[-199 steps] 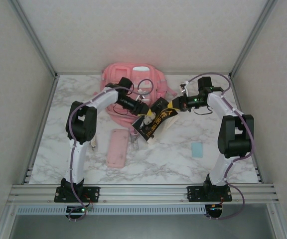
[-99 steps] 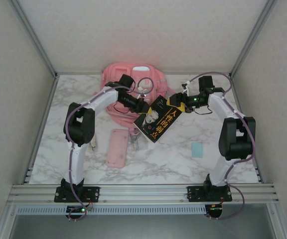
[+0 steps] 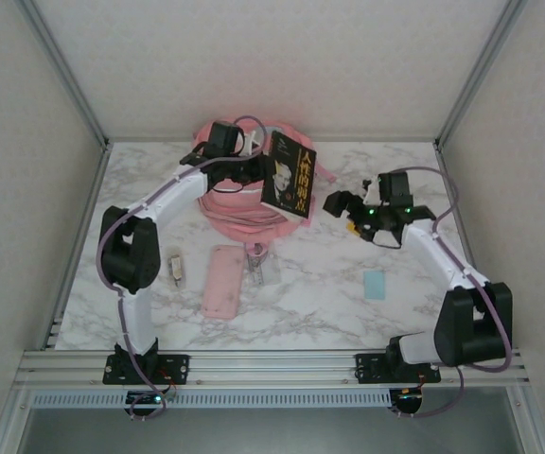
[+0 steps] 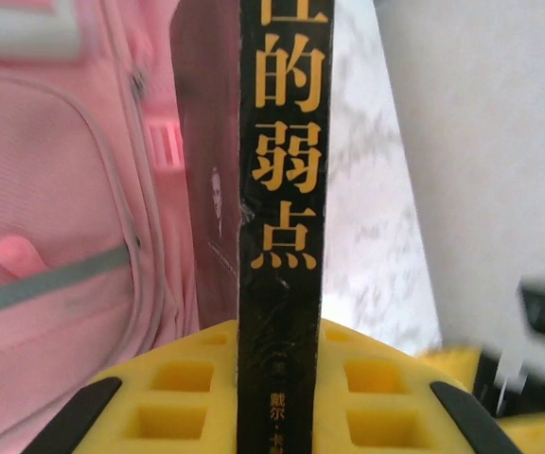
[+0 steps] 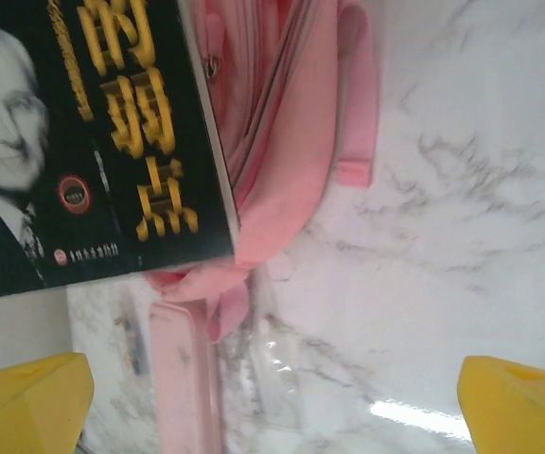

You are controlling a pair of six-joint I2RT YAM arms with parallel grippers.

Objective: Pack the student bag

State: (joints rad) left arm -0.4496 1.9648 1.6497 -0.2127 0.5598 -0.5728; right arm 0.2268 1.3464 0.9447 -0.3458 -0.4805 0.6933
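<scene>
The student bag (image 3: 223, 210) is a soft pink backpack lying at the back centre of the table; its zipped pocket shows in the left wrist view (image 4: 55, 236). My left gripper (image 3: 257, 171) is shut on the spine edge of a black book (image 3: 289, 180) with yellow characters and holds it above the bag. The book's spine (image 4: 282, 189) runs between the yellow pads (image 4: 173, 397). My right gripper (image 3: 344, 204) stands open and apart from the book, to its right, over bare marble. In the right wrist view, the book's cover (image 5: 83, 142) overlaps the bag (image 5: 282, 142).
A flat pink pencil case (image 3: 223, 281) lies in front of the bag, with a clear plastic item (image 3: 258, 266) beside it. A small object (image 3: 175, 268) sits left of the case and a pale blue card (image 3: 375, 284) lies at the right. Frame posts rise at the back corners.
My right gripper opened, let go of the book and drew back to the right. My left arm swung the book up and back over the bag.
</scene>
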